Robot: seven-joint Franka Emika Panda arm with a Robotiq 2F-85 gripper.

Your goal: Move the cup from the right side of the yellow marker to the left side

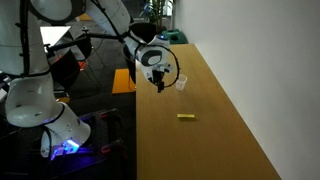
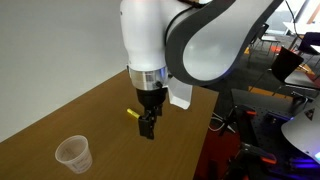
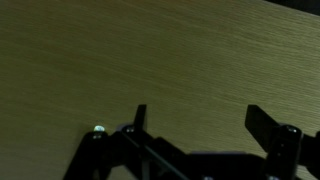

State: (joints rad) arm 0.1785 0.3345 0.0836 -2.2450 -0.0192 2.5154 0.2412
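The small translucent cup (image 1: 182, 83) stands upright on the wooden table (image 1: 215, 130); it also shows in an exterior view (image 2: 75, 154) at the lower left. The yellow marker (image 1: 186, 117) lies flat on the table, partly hidden behind the gripper in an exterior view (image 2: 131, 112). My gripper (image 1: 159, 84) hangs above the table just beside the cup, apart from it, and appears in an exterior view (image 2: 148, 128). In the wrist view the gripper (image 3: 195, 120) is open and empty over bare wood; neither cup nor marker shows there.
The table's edge (image 1: 134, 130) drops off toward the robot base (image 1: 40, 110). A white wall (image 1: 260, 50) runs along the far side. Chairs and equipment (image 2: 290, 70) stand beyond the table.
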